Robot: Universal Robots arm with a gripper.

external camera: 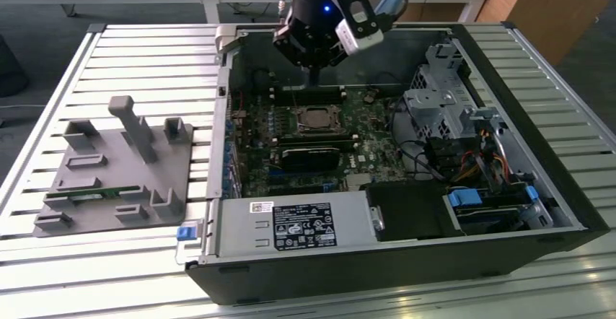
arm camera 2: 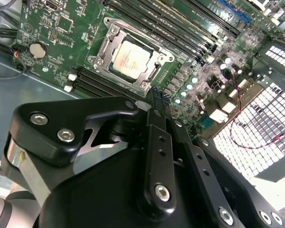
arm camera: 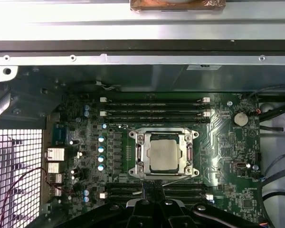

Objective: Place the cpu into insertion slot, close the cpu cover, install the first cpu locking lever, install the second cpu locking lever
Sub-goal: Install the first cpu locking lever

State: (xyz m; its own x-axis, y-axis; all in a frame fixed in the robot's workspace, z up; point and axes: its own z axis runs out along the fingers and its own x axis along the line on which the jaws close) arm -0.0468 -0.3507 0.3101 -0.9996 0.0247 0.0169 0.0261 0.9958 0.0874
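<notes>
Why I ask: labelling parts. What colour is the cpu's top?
Silvery grey; the cpu shows it best in the first wrist view.

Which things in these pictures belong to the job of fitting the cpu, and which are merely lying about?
Belong to the job:
the cpu, already seated
the cpu cover, lying flat around it
the gripper, close beside them

Just there:
the memory slots
the coin battery
the power supply
the grey fixture, on the exterior view's left
</notes>
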